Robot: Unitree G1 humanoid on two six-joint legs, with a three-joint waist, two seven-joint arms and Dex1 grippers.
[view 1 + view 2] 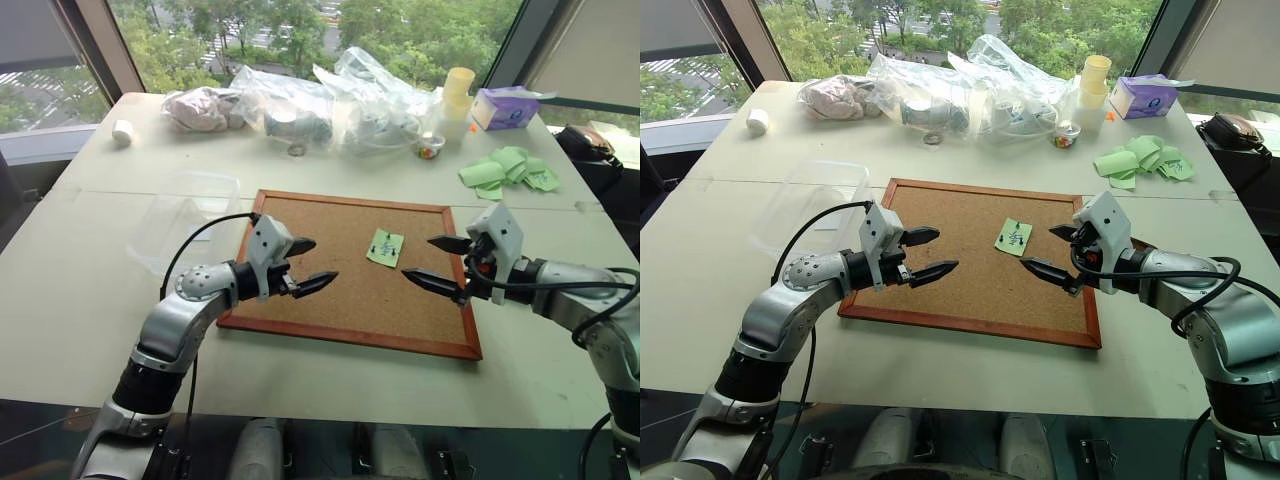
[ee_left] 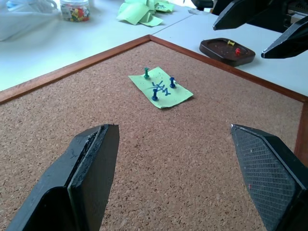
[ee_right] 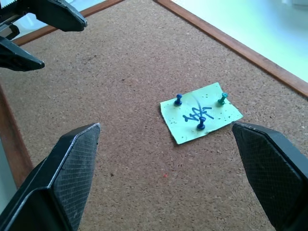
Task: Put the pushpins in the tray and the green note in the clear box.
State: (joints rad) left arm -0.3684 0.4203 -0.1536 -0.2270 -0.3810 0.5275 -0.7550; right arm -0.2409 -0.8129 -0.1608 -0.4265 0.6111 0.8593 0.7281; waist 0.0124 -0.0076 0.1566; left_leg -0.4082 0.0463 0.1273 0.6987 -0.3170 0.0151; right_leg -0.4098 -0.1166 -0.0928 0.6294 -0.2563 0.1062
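The green note (image 1: 385, 247) lies on the cork board (image 1: 370, 300), right of its middle, held down by three pushpins (image 3: 201, 123): two blue, one green (image 2: 146, 72). My left gripper (image 1: 322, 262) hovers open over the board's left part, pointing at the note. My right gripper (image 1: 417, 256) hovers open just right of the note, facing the left one. The tray (image 2: 216, 54), a dark brown dish holding a yellow and a red pin, sits on the table past the board's right edge, beyond my right gripper. The clear box (image 1: 185, 215) stands left of the board.
Along the table's far side lie clear plastic bags (image 1: 330, 100), a small jar of coloured pins (image 1: 428, 148), yellow cups (image 1: 458, 95) and a tissue box (image 1: 505, 107). A bunch of light green papers (image 1: 510, 170) lies at the back right.
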